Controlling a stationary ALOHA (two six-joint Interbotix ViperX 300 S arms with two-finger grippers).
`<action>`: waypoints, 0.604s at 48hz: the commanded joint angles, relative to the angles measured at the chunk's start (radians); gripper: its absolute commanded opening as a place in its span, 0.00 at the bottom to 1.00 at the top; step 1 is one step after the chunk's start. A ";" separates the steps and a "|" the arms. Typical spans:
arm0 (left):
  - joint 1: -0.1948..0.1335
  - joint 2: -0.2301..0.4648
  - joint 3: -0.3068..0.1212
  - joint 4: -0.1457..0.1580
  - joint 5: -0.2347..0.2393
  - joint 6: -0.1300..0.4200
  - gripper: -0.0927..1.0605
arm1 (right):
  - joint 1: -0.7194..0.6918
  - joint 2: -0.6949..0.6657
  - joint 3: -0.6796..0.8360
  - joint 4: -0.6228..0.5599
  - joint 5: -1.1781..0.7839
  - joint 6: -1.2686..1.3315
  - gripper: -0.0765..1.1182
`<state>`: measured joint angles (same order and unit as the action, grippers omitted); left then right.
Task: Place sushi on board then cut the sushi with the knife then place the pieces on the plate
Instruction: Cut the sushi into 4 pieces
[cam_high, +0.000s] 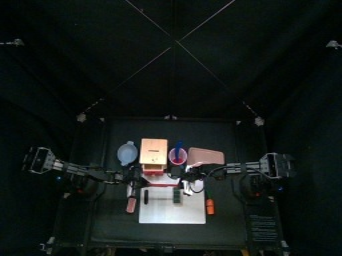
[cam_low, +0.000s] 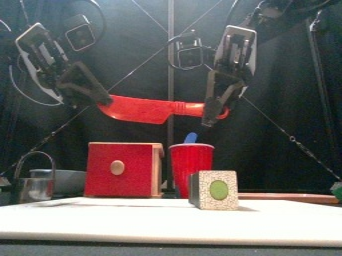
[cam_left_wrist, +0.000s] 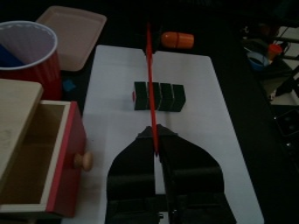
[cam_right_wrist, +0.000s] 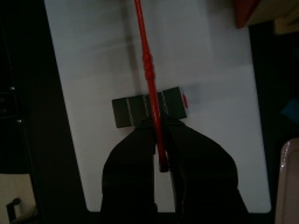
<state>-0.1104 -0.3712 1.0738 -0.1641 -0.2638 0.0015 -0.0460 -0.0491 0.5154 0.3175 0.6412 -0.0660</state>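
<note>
A red toy knife (cam_low: 154, 107) hangs level above the table, held at both ends. My left gripper (cam_low: 110, 100) is shut on one end and my right gripper (cam_low: 210, 108) on the other. Below it, the dark green sushi roll (cam_low: 214, 189) stands on the white cutting board (cam_high: 171, 212). In the left wrist view the knife (cam_left_wrist: 149, 52) runs out from my shut jaws, over the sushi roll (cam_left_wrist: 158, 94). The right wrist view shows the knife (cam_right_wrist: 142, 44) crossing the roll (cam_right_wrist: 132, 109) on the board (cam_right_wrist: 93, 52).
Behind the board stand the wooden box (cam_low: 123, 168) with its red drawer pulled out, a red cup (cam_low: 191, 168) holding a blue knife (cam_low: 191, 137), and the pink tray (cam_high: 206, 156). A blue-grey bowl (cam_high: 127, 153) is back left. An orange toy (cam_left_wrist: 176, 39) lies beside the board.
</note>
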 joint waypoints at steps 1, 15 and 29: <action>-0.009 0.048 -0.028 0.009 -0.017 0.005 0.27 | 0.002 -0.037 0.015 -0.020 0.057 0.006 0.18; -0.005 0.216 -0.123 0.092 -0.094 0.008 0.24 | -0.009 -0.123 0.080 -0.048 0.133 0.011 0.18; -0.003 0.380 -0.241 0.144 -0.092 0.008 0.23 | -0.035 -0.218 0.172 -0.031 0.135 0.008 0.18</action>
<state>-0.1089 -0.0077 0.8468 -0.0353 -0.3605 0.0046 -0.0690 -0.2209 0.6780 0.2884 0.7624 -0.0629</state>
